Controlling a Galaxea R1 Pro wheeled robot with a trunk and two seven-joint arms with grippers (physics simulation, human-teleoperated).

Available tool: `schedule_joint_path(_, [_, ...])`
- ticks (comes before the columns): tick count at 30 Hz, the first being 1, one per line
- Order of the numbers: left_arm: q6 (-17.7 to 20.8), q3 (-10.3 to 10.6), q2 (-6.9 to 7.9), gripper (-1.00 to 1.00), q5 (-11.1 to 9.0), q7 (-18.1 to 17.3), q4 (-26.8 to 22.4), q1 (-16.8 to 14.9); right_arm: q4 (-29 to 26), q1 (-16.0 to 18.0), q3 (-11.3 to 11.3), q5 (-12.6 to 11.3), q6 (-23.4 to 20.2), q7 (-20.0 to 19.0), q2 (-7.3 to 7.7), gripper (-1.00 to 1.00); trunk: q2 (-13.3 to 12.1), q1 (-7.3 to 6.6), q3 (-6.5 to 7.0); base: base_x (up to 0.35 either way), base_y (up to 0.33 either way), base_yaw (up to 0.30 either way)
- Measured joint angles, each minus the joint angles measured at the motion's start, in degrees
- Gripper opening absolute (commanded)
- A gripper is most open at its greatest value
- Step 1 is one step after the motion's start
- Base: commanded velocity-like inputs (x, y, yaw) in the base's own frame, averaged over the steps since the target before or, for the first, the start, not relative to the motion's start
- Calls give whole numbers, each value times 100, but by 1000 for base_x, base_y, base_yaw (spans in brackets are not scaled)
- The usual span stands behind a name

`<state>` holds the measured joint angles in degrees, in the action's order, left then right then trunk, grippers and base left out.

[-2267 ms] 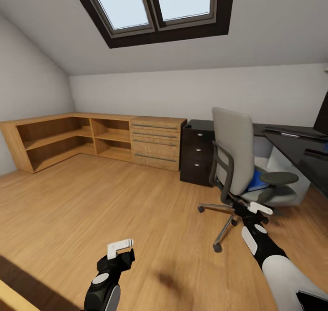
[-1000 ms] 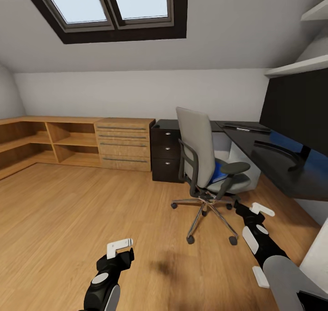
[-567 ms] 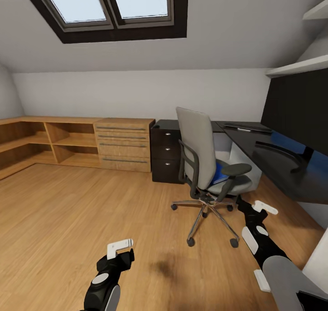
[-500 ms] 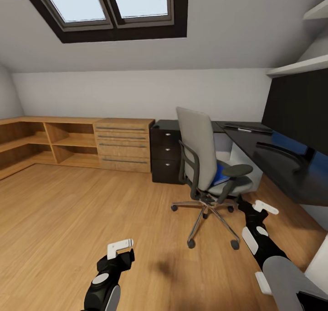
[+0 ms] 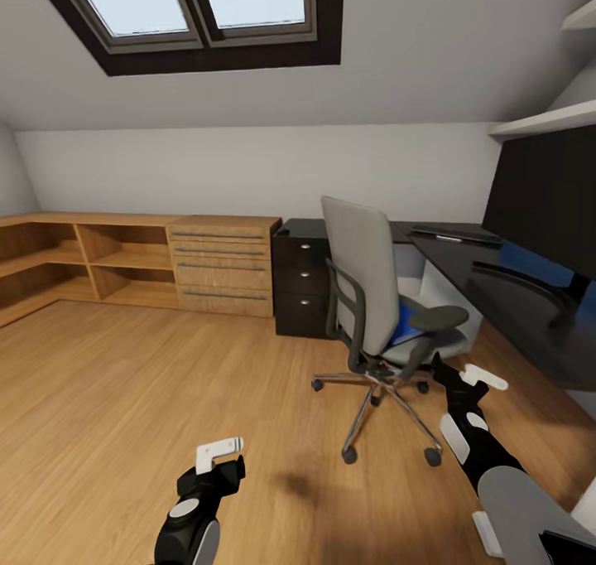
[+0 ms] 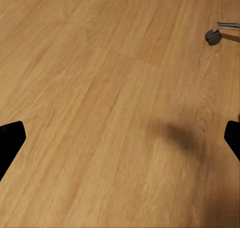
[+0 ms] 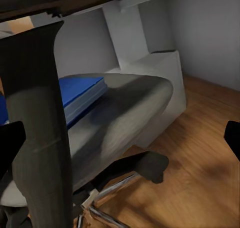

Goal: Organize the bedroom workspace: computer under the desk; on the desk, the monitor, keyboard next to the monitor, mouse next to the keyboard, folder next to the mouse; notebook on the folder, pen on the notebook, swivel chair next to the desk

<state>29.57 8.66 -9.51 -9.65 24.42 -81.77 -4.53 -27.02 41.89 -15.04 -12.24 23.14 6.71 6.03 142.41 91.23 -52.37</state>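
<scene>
The swivel chair point(image 5: 362, 287) stands on the wood floor beside the black desk point(image 5: 505, 300), its back turned toward me. A blue folder point(image 5: 405, 323) lies on its grey seat point(image 7: 125, 112), and the folder point(image 7: 80, 95) is seen close past the black armrest post point(image 7: 40, 128). The monitor point(image 5: 546, 205) stands on the desk at the right. A slim keyboard point(image 5: 454, 233) lies at the far end. The light grey computer point(image 7: 157, 82) sits under the desk. My right gripper point(image 5: 480, 376) is open near the chair's base. My left gripper point(image 5: 219, 451) hangs open over bare floor.
A black drawer unit point(image 5: 301, 287) with silver knobs adjoins the desk. A wooden dresser point(image 5: 219, 265) and low open shelves point(image 5: 74, 263) line the back wall. White wall shelves point(image 5: 542, 122) hang above the monitor. A chair caster point(image 6: 213, 36) is on the floor.
The camera turned right, so more of the desk and monitor shows. My right gripper has stayed near the chair's seat. The chair and the left arm keep their places.
</scene>
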Motion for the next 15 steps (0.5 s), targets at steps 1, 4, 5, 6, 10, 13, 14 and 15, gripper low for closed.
schedule_joint_path(1, [0, 1, 0, 100, 2, 1, 11, 0, 0, 0, -1, 0, 1, -1, -2, 100, 0, 0, 0, 63, 0, 0])
schedule_joint_path(4, [0, 3, 0, 100, 4, 5, 29, 0, 0, 0, 0, 0, 2, -2, -4, 100, 0, 0, 0, 100, -5, 0])
schedule_joint_path(5, [0, 5, 0, 100, 5, 8, 47, 0, 0, 0, 0, 0, 2, 1, -5, 100, 0, 0, 0, 218, -39, 0])
schedule_joint_path(6, [2, 19, 0, 100, 4, 11, 85, 0, 0, 0, 0, 0, 2, 3, -5, 100, 0, -1, 0, 238, -48, 0])
schedule_joint_path(10, [7, 99, 0, 100, 5, 15, 258, 0, 0, 0, -5, 0, 2, 10, -5, 100, 0, 0, 0, 173, -46, 0])
schedule_joint_path(13, [2, 149, 0, 100, 12, 17, 358, 0, 24, 0, -5, 0, 2, -8, 6, 100, 0, 1, 0, 27, -7, 0])
schedule_joint_path(14, [1, 153, 0, 100, 13, 17, 366, 0, 61, 0, -3, -1, 2, -13, 10, 100, 0, 1, 0, 12, -3, 0])
schedule_joint_path(15, [1, 154, 0, 100, 14, 17, 370, 0, 97, 0, -2, -1, 2, -19, 16, 100, 0, 1, 0, 9, -3, 0])
